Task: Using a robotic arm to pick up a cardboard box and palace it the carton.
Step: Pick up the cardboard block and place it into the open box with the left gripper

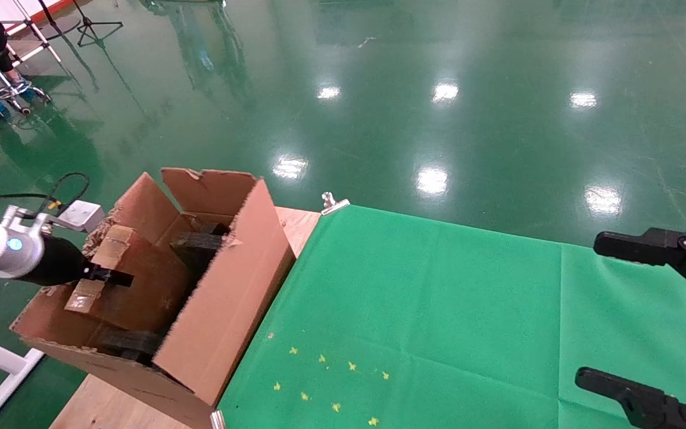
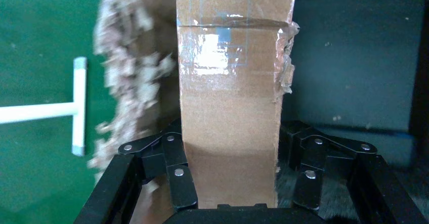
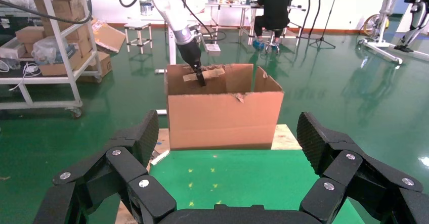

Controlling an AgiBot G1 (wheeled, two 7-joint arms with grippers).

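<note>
The small brown taped cardboard box [image 1: 140,280] is inside the top of the carton [image 1: 230,286], above its black foam blocks [image 1: 200,241]. My left gripper [image 1: 105,275] on the white-and-silver arm reaches in from the left and is shut on the box. In the left wrist view the box [image 2: 230,82] fills the space between the jaws of the left gripper [image 2: 230,148], beside the carton's ragged edge [image 2: 126,82]. The right wrist view shows the carton [image 3: 222,118] with the box [image 3: 207,74] at its rim. My right gripper [image 1: 623,316] [image 3: 227,143] is open and empty at the far right.
A green cloth [image 1: 438,310] with small yellow marks [image 1: 325,381] covers the table to the right of the carton. The bare wooden tabletop [image 1: 105,408] shows under the carton, with a metal clip [image 1: 334,202] at the cloth's corner. Shelving [image 3: 45,47] and a seated person [image 3: 273,6] are far off.
</note>
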